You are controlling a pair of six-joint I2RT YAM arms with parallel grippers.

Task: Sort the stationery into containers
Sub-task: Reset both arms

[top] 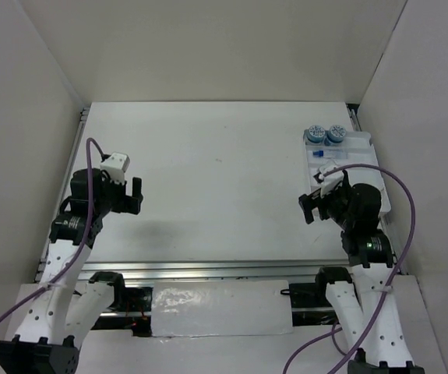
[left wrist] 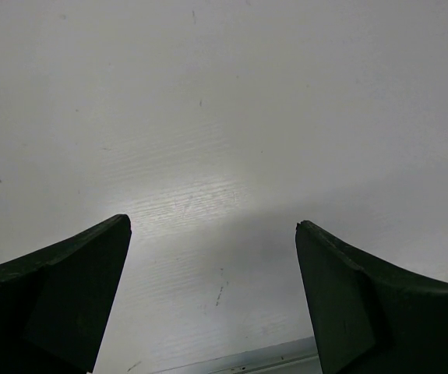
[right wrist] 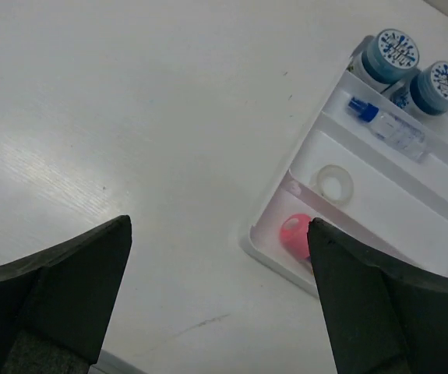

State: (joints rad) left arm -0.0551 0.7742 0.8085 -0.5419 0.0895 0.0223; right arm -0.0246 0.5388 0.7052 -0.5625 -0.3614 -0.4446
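The white compartment tray lies at the far right of the table; it also shows in the right wrist view. In it stand two round blue pots. The tiny blue-capped white bottle, the translucent white ring and the pink rounded object each lie in a compartment. My right gripper is open and empty, above bare table just left of the tray's near corner. My left gripper is open and empty over bare table at the left.
White walls enclose the table on three sides. A metal rail runs along the near edge, and its strip shows at the bottom of the left wrist view. Purple cables loop from both arms.
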